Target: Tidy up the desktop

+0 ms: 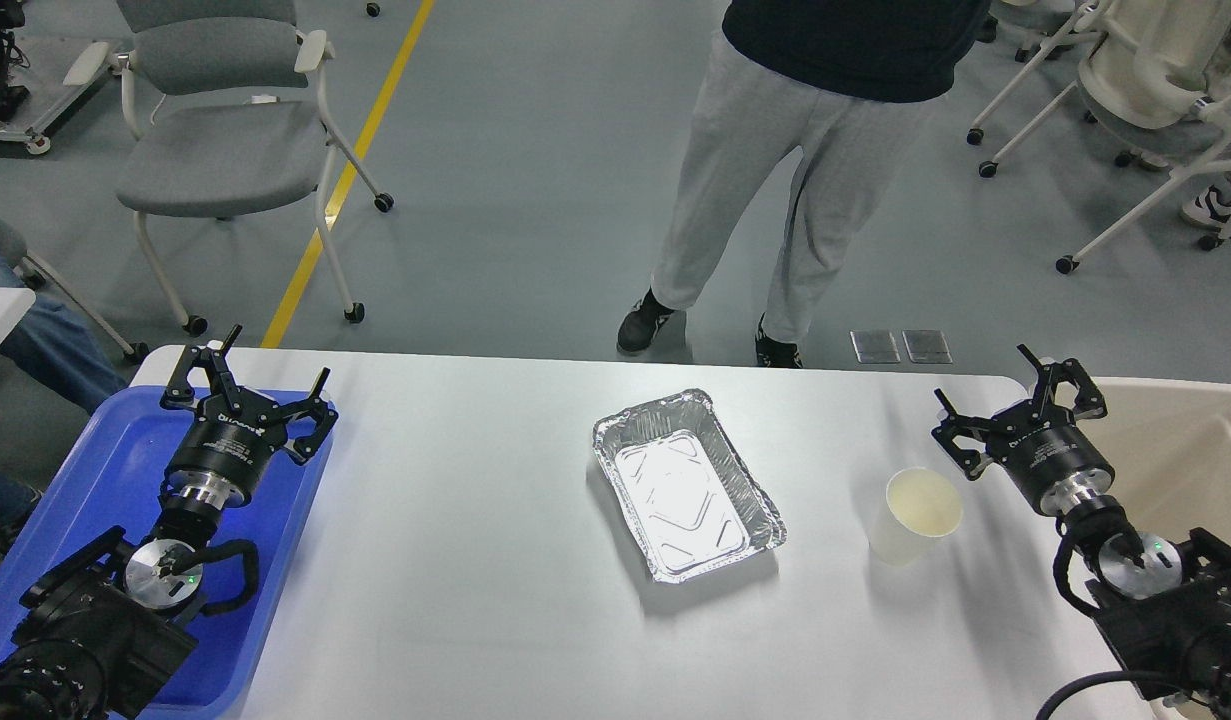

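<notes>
The white desktop (pixel 455 520) fills the lower half of the head view. An empty foil tray (pixel 687 485) lies near its middle, set at an angle. To its right stands an upright white paper cup (pixel 915 517). My left gripper (pixel 265 358) hovers open over the blue tray at the table's left end, holding nothing. My right gripper (pixel 983 375) is open too, just right of the cup and apart from it, with nothing between its fingers.
A blue plastic tray (pixel 85 470) sits at the left edge under my left arm. A beige bin (pixel 1175 450) stands past the right edge. A person (pixel 775 200) stands just beyond the far edge; chairs (pixel 225 140) are behind.
</notes>
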### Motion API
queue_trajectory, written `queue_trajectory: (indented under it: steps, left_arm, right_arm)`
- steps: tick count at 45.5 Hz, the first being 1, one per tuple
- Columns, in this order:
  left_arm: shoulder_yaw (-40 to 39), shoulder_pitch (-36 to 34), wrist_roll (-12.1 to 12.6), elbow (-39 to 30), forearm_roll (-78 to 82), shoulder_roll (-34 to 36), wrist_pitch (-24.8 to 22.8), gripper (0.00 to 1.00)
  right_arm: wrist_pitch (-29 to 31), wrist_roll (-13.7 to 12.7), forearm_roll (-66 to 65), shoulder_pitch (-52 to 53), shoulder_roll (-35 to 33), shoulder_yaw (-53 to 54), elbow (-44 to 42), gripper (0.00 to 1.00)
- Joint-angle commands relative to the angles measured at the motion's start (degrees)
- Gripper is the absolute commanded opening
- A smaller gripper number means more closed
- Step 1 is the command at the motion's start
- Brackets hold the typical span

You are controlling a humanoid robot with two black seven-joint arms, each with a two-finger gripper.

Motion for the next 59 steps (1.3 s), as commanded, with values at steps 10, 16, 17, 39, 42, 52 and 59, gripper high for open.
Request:
queue_trajectory:
  steps: [10, 16, 17, 39, 42, 52, 59]
  left_arm:
    - [0.25, -0.03, 0.00, -0.02, 0.09, 0.09, 0.00, 1.00]
    - [0.25, -0.03, 0.00, -0.02, 0.09, 0.09, 0.00, 1.00]
    - [0.25, -0.03, 0.00, 0.06, 0.09, 0.18, 0.00, 1.00]
    - [0.25, -0.03, 0.00, 0.06, 0.09, 0.18, 0.00, 1.00]
    - [0.25, -0.03, 0.00, -0.02, 0.09, 0.18, 0.00, 1.00]
    - [0.25, -0.03, 0.00, 0.06, 0.09, 0.18, 0.00, 1.00]
    - [0.25, -0.03, 0.00, -0.02, 0.09, 0.18, 0.00, 1.00]
  right_arm:
    - [0.09, 0.00, -0.09, 0.08, -0.23, -0.09, 0.21, 1.00]
    - [0.09, 0.00, -1.66, 0.17, -0.23, -0.09, 0.39, 1.00]
    - [0.09, -0.09, -2.11, 0.17, -0.23, -0.17, 0.47, 1.00]
    - [0.26, -0.53, -8.17, 2.81, -6.73, -5.97, 2.84, 1.00]
    - [0.44, -0.53, -8.87, 2.81, -10.77, -7.20, 7.75, 1.00]
    - [-0.09, -0.53, -12.30, 2.28, -25.54, -8.79, 27.53, 1.00]
    - [-0.79, -0.61, -20.56, 3.60, -32.74, -8.61, 36.06, 1.00]
